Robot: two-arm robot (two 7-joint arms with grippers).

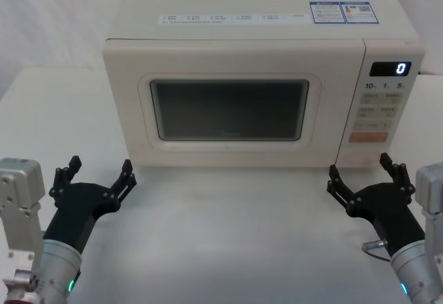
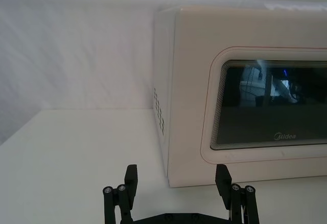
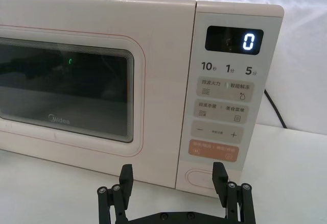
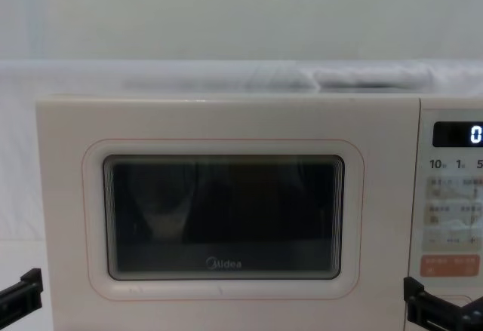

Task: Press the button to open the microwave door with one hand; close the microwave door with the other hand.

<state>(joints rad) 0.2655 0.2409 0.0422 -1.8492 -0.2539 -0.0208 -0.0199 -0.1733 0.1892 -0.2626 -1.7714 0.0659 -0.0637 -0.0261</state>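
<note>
The cream microwave stands at the back of the table with its door (image 1: 228,106) (image 2: 265,106) (image 3: 76,81) (image 4: 223,218) shut flush. On the control panel at the right, the wide pill-shaped button (image 3: 202,175) sits just under the orange key (image 3: 214,150). My right gripper (image 1: 358,169) (image 3: 172,175) hovers open a short way in front of the panel's lower edge, touching nothing. Over on the left, my left gripper (image 1: 99,169) (image 2: 177,178) is open and level with the door's left corner, a short gap away from it.
The microwave rests on a white table (image 1: 228,235) with bare surface between the two arms. A black power cord (image 3: 273,106) runs down behind the microwave's right side. A white cloth backdrop hangs behind. The display (image 1: 390,68) reads 0.
</note>
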